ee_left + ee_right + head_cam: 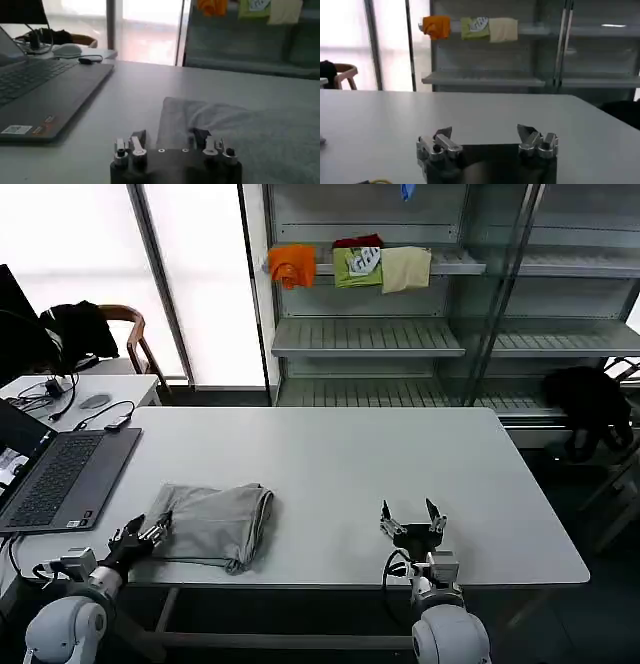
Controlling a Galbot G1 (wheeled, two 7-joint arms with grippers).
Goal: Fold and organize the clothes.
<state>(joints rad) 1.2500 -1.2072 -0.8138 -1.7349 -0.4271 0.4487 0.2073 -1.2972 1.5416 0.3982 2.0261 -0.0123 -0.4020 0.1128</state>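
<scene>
Our left hand (150,534), nearly shut, pinches the folded grey shirt's (215,524) laptop-side corner; our right hand (410,526), spread, waits well beyond the shirt's other side.

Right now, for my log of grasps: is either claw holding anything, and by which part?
The left claw is pinching the near left edge of the folded grey shirt. The right claw is open over bare table.

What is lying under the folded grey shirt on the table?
The grey shirt rests directly on the white table. Its folded layers hide whatever lies inside them. The left gripper is at its edge.
</scene>
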